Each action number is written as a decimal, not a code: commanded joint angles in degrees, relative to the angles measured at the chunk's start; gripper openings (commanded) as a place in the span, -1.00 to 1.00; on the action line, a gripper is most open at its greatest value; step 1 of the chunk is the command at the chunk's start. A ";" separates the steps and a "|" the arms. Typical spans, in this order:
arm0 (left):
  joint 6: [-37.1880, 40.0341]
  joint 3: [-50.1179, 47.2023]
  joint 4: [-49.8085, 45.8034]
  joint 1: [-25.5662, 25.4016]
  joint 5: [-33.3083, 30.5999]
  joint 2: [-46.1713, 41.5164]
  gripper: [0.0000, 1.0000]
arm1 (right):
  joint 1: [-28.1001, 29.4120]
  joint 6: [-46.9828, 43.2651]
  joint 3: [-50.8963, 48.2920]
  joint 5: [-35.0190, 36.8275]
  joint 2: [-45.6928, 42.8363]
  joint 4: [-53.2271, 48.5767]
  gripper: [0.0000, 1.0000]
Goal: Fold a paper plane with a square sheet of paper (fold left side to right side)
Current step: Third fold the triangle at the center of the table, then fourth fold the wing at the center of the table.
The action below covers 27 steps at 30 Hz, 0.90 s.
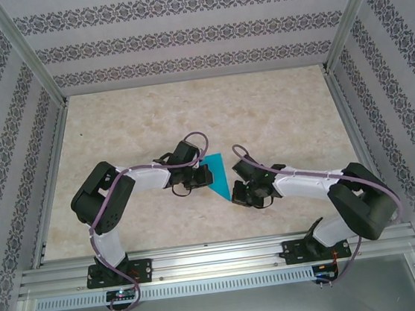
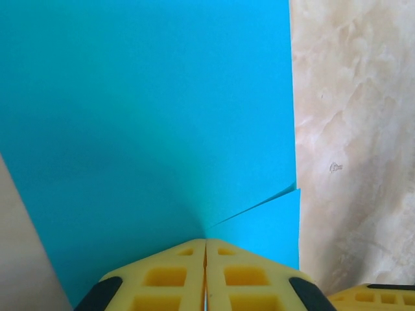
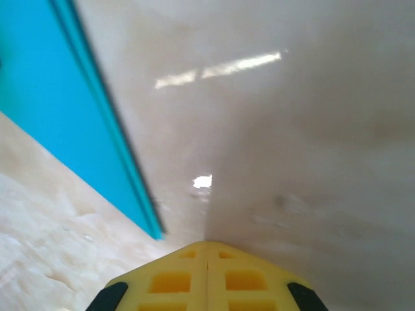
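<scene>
the left claw [image 1: 195,178] has its yellow fingers [image 2: 168,278] shut tip to tip on the square sheet of paper [image 2: 142,116]. the sheet spreads out ahead of those tips and to both sides. from the wrist view a top layer seems to bend up into the pinch, with a loose flap edge just right of the tips, though i can't be sure it's pinched and not merely pressed. the right claw [image 3: 207,272] is shut and holds nothing. the sheet's long edge [image 3: 97,129] runs ahead and left of it, apart from its tips.

to fold left over right well, i'd carry the pinched layer across in a low arc toward the right claw, line up the edges before letting go, then press along the crease.

the marble table [image 1: 188,113] around the claws is bare. the right claw sits just beyond the sheet's far side, so it could block the landing unless it backs off or pins the lower layer.
</scene>
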 commanded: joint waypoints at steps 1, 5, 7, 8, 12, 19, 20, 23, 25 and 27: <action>0.63 0.22 -3.82 0.00 -3.02 -1.91 -0.75 | -1.92 -4.11 -0.33 0.77 -4.42 -5.47 -1.00; -0.16 3.13 -4.84 0.61 -0.48 -6.32 -0.50 | -4.95 -11.46 1.87 0.90 -10.64 -4.50 -0.71; -0.46 4.38 -5.80 1.12 0.10 -8.60 -0.37 | -6.95 -15.42 2.47 -1.62 -12.14 -1.90 -0.55; -0.61 4.56 -6.24 1.32 0.04 -10.06 -0.30 | -7.72 -17.42 2.70 -3.70 -12.39 0.52 -0.47; -2.09 1.25 -6.72 2.73 -3.11 -16.42 0.00 | -9.48 -22.39 4.64 -10.57 -9.91 8.17 -0.33; -9.24 -11.48 1.78 5.24 -3.12 -23.70 0.32 | -9.44 -24.49 8.99 -16.77 2.16 15.83 -0.34; -9.81 -12.33 2.54 5.30 -2.99 -23.92 0.34 | -9.56 -24.27 9.35 -17.37 4.14 16.93 -0.35; -10.54 -13.98 3.67 5.31 -3.28 -23.97 0.37 | -9.57 -23.57 10.49 -19.35 9.44 20.03 -0.37; -10.57 -14.21 3.97 5.36 -3.21 -23.46 0.39 | -9.60 -23.44 11.14 -19.64 12.27 20.96 -0.38; -10.65 -14.22 4.37 5.27 -2.89 -22.64 0.40 | -9.79 -23.63 11.66 -19.33 14.36 21.25 -0.38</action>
